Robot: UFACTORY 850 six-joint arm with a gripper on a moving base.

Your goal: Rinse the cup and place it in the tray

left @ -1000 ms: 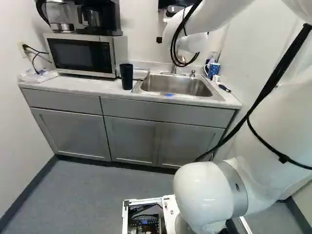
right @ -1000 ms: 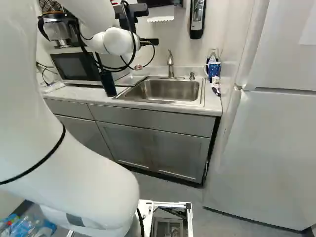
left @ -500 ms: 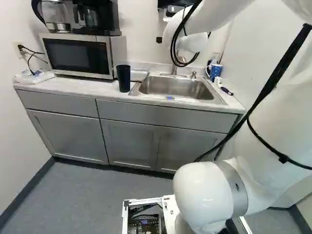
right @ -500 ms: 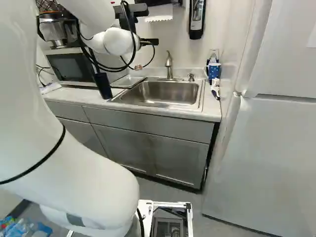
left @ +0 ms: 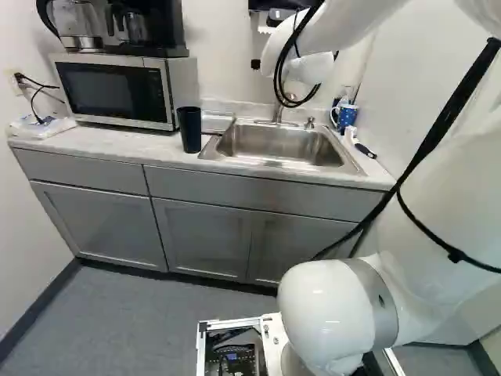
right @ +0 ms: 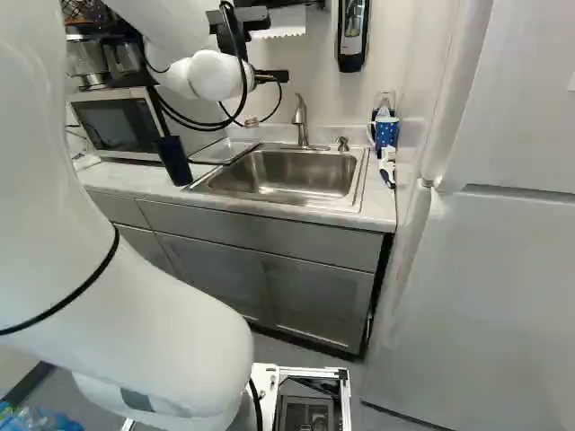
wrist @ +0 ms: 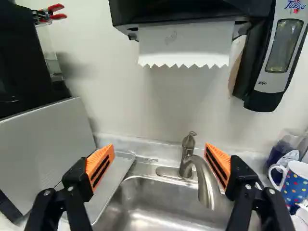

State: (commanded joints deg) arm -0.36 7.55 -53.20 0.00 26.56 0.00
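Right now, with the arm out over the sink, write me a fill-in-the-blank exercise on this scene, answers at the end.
The gripper is ____, its fingers wide apart with nothing held between them. The black cup stands on the ____, beside the sink. The coffee maker sits on top of the ____. In the left base view, the mug is to the ____ of the sink.

Missing words: open; counter; microwave; right.

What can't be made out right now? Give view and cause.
Dark cup, interior: left base view, too dark.
Faucet, upper part: left base view, behind the arm.
Metal tray, far side: wrist view, partly behind the gripper.
Sink, near end: wrist view, cut off by edge.
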